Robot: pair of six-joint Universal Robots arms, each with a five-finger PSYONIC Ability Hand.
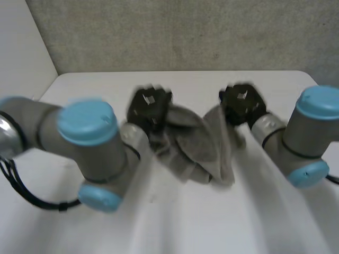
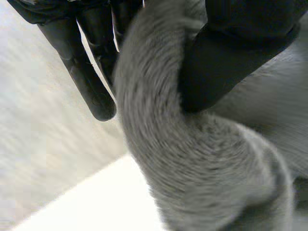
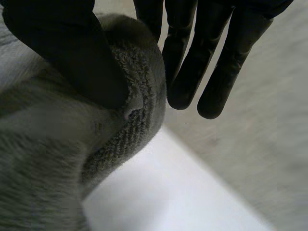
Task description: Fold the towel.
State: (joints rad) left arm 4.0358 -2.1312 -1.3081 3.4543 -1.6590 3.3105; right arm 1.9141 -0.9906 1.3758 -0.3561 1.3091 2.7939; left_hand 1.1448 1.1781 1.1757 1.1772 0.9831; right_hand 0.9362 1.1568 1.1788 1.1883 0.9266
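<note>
The grey towel [image 1: 198, 145] is held bunched between the two hands, over the middle of the white surface [image 1: 212, 227], and sags toward the near side. Its left end is pinched between the thumb and fingers [image 2: 91, 86] of the left hand [image 1: 150, 108]. Its right end is grasped likewise by the right hand [image 1: 242, 105].

Robotics lab, test-cell setup. Plain white bench [image 1: 175, 222], grey blue-capped left arm [image 1: 85, 132] and right arm [image 1: 312, 127] reaching over it. Grey speckled partition [image 1: 185, 32] along the far edge, white panel [image 1: 21, 47] on the left.
</note>
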